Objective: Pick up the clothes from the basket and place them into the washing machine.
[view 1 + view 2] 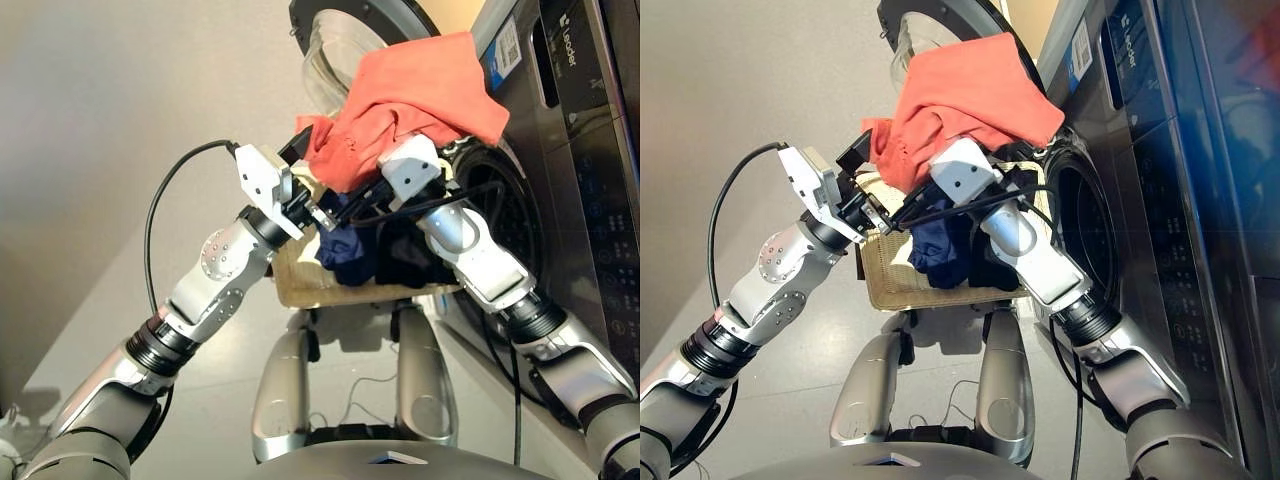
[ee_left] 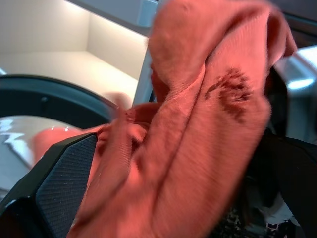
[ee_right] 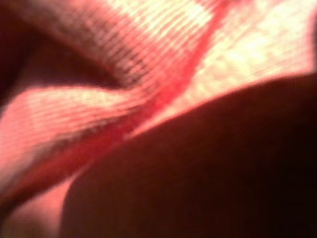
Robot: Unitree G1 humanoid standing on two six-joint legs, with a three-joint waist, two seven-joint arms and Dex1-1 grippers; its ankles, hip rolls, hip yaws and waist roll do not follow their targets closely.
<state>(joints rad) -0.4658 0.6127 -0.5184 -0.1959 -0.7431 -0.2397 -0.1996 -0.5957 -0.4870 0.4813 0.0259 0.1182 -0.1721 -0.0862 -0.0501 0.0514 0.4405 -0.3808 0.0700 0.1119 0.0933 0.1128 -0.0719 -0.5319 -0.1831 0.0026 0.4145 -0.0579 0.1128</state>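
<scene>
My right arm holds the orange-red garment (image 1: 420,85) aloft before the washer (image 1: 570,150), just beside its drum hole (image 1: 1085,235) and open door (image 1: 340,40). My left fingers (image 1: 300,150) are spread wide open around its hanging edge. My right fingers (image 1: 375,190) are buried under the cloth; I cannot tell their state. Below, the navy garment (image 1: 940,250) and black garment (image 1: 410,255) lie in the basket (image 1: 890,275).

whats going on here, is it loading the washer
Yes. The robot has the orange-red garment lifted with its right arm, up at the washing machine by its open porthole door; it isn't inside the drum yet. The navy garment and the black one lie in the wicker basket below.
</scene>
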